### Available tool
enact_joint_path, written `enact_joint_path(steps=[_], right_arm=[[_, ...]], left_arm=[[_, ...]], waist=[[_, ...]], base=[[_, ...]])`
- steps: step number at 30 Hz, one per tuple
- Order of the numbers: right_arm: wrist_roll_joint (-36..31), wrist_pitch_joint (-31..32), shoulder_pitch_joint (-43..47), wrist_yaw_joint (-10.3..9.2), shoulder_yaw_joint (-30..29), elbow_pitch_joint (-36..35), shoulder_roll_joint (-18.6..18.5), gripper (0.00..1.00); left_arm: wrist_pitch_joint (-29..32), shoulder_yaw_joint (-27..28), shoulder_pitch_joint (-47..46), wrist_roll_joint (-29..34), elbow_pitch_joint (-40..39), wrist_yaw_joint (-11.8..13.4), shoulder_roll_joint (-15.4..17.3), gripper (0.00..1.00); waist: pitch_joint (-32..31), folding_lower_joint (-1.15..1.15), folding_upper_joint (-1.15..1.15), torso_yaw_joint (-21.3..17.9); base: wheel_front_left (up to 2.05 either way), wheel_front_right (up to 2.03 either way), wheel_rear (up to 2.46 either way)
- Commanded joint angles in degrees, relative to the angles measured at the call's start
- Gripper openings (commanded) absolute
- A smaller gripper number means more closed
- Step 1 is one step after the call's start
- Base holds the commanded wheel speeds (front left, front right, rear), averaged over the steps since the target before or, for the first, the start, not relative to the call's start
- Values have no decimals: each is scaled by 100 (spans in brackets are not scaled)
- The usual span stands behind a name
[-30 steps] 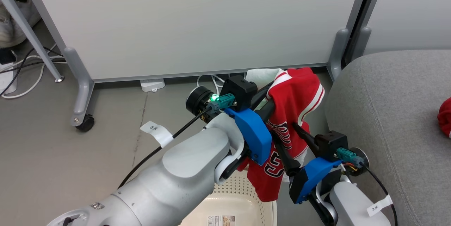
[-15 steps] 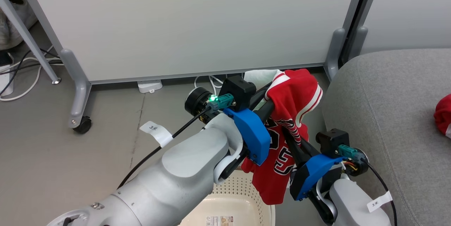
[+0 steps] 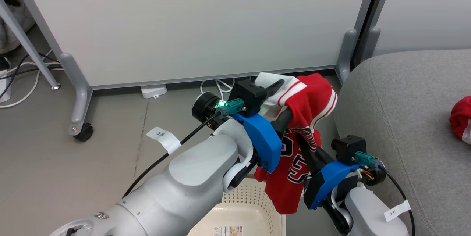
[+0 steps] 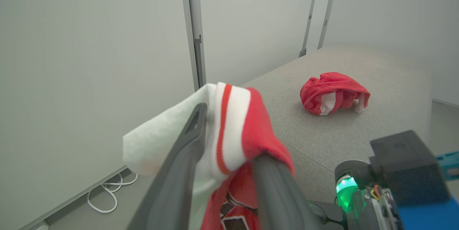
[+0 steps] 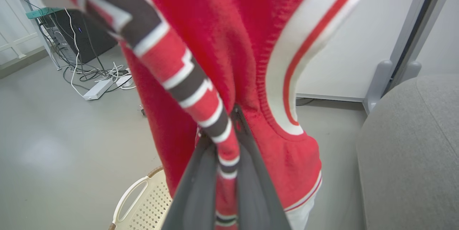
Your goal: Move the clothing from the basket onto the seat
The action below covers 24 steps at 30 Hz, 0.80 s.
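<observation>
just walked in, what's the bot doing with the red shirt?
It's moving laundry from the basket to the grey seat. A red lettered jersey hangs in the air, lifted clear of the basket and next to the seat's edge. The right pincer is shut on the jersey lower down. The left pincer stands open, with the jersey's white-trimmed top draped over its fingers. A second red garment already lies crumpled on the seat.

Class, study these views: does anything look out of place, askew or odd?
Yes. The red jersey hangs bunched in mid-air above the basket, draped over the parted fingers of the left gripper and pinched by the right gripper. The other garment lies crumpled on the seat.
</observation>
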Motion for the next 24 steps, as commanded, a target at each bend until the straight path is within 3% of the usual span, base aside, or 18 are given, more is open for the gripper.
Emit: enact_joint_path(steps=[1, 13, 24], right_arm=[[37, -29, -92, 3, -27, -14, -5, 0], [-175, -33, 127, 3, -695, -383, -4, 0], [-394, -33, 300, 3, -1135, -637, -5, 0]], left_arm=[[-4, -16, 34, -7, 13, -19, -2, 100], [-136, 23, 583, 338, 25, -16, -1, 100], [-139, 1365, 1856, 1768, -1135, -185, 460, 100]], waist=[[-9, 0, 0, 2], [-69, 0, 0, 118], [-81, 0, 0, 125]], base=[[0, 0, 0], [0, 0, 0], [0, 0, 0]])
